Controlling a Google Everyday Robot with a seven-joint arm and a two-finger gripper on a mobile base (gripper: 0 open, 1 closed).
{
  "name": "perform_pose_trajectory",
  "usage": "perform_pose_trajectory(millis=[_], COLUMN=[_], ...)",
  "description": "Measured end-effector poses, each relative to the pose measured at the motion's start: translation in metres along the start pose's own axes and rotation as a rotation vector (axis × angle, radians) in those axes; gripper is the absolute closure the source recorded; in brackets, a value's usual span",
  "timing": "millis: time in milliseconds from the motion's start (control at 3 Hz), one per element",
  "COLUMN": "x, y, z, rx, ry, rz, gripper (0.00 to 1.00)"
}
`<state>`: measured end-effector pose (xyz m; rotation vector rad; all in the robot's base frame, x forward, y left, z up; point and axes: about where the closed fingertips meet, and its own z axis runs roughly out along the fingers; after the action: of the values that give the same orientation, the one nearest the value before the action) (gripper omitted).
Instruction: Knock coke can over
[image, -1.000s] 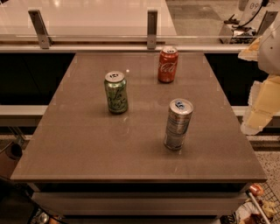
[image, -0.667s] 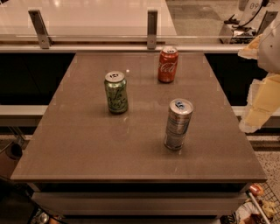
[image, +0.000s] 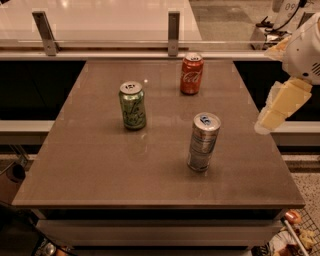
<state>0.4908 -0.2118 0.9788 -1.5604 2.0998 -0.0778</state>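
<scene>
The coke can (image: 191, 74) is red-orange with white script and a silver top. It stands upright near the far edge of the brown table (image: 100, 165), right of centre. My gripper (image: 281, 106) is a cream-coloured part hanging from the white arm at the right edge of the view. It hovers beside the table's right edge, to the right of the coke can and nearer the camera, and touches nothing.
A green can (image: 132, 105) stands upright left of centre. A taller slim silver can (image: 203, 142) stands upright closer to the front, between the gripper and the table's middle. A counter with two metal posts (image: 173, 33) runs behind the table.
The gripper has moved left and slightly up, closer to the table's right edge. The three cans have not moved.
</scene>
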Motion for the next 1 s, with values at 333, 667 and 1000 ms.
perform_pose_trajectory(millis=[333, 667, 1000], x=[-0.007, -0.008, -0.012], y=[-0.028, -0.063, -0.094], z=[0.023, 0.047, 0.071], rx=[0.043, 0.092, 0.128], ry=[-0.093, -0.206, -0.329], rz=[0.035, 0.093, 0.146], gripper=[0.0, 0.0, 0.0])
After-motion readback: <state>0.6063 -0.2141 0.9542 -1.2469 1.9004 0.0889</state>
